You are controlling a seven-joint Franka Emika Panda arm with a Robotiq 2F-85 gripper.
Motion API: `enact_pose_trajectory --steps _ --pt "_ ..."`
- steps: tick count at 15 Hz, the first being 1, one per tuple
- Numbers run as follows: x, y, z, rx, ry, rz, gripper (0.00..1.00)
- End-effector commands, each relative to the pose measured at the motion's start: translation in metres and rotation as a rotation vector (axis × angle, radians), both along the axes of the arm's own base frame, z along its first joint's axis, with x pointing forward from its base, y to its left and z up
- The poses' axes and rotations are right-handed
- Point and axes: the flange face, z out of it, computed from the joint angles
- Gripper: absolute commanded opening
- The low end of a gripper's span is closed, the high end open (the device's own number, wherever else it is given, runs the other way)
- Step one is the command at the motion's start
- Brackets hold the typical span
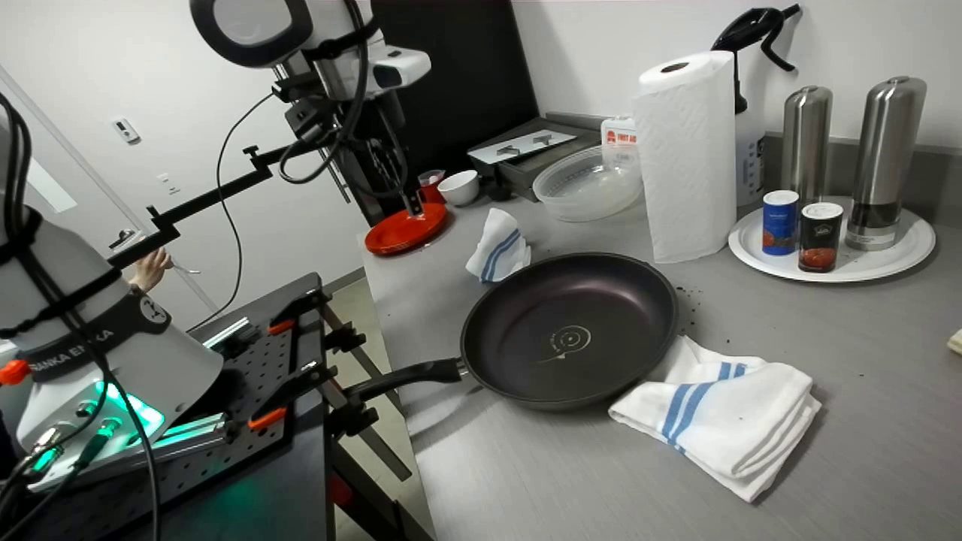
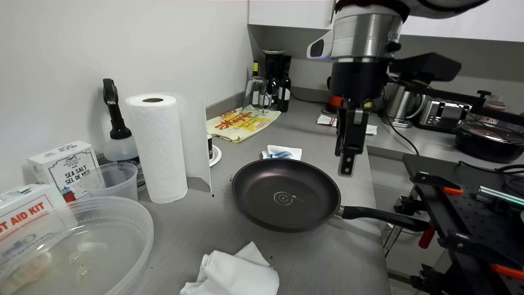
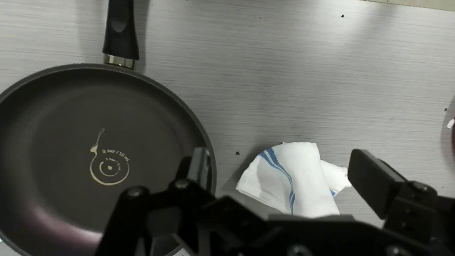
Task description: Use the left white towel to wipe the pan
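Grey worktop [image 1: 887,338], white wall [image 1: 601,60] along its back edge. In from the robot-side edge, just beside the pan [image 3: 96,153], lies the towel [image 3: 305,177] I take as the left one, framed by the gripper [image 3: 282,172], jaws wide apart and empty. Height is hard to judge; descend straight, missing the rim, and pinch deep. One pan, two blue-striped towels [image 1: 721,421], one paper roll [image 1: 680,158].
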Motion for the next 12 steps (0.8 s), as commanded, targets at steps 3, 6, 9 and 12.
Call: enact_pose_trajectory --steps 3,6,9,12 --pt "0.034 0.043 -0.051 -0.002 0.005 -0.005 1.00" --pt "0.057 0.057 -0.069 0.003 0.015 -0.016 1.00" --pt "0.079 0.070 -0.082 0.011 0.020 -0.021 1.00" --pt "0.095 0.080 -0.093 0.015 0.022 -0.018 1.00"
